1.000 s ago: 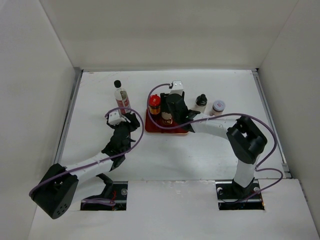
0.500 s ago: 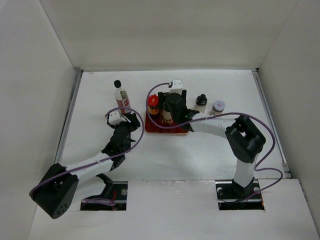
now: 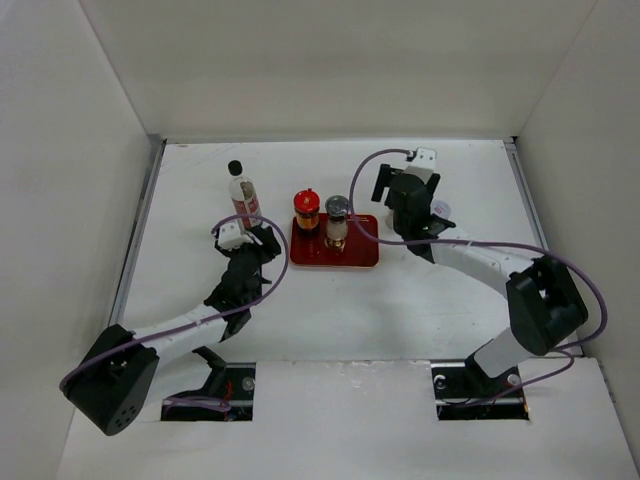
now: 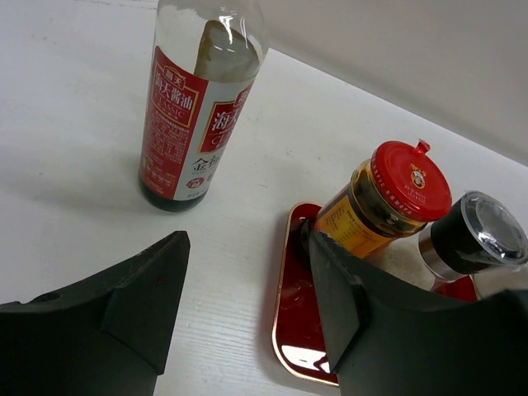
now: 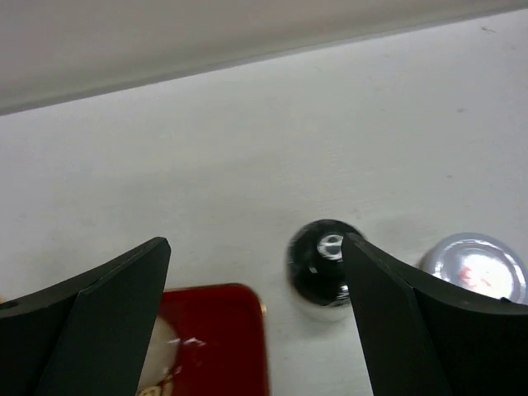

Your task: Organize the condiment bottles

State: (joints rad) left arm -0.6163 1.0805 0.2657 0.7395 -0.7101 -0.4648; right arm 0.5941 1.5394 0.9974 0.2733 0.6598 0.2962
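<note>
A tall clear bottle with a black cap and a red-white label stands on the table left of the red tray. On the tray stand a red-capped jar and a jar with a dark shiny lid. My left gripper is open and empty, well above the table, left of the tray. My right gripper hangs open over a black-capped bottle, whose cap sits beside the right finger. A silver-lidded jar stands just right of it.
White walls close in the table on the left, back and right. The tray's right corner shows under my right gripper. A purple cable runs along each arm.
My right gripper has opened, left the dark-lidded jar standing on the tray, and swung right to above the black-capped bottle. The left arm has not moved.
</note>
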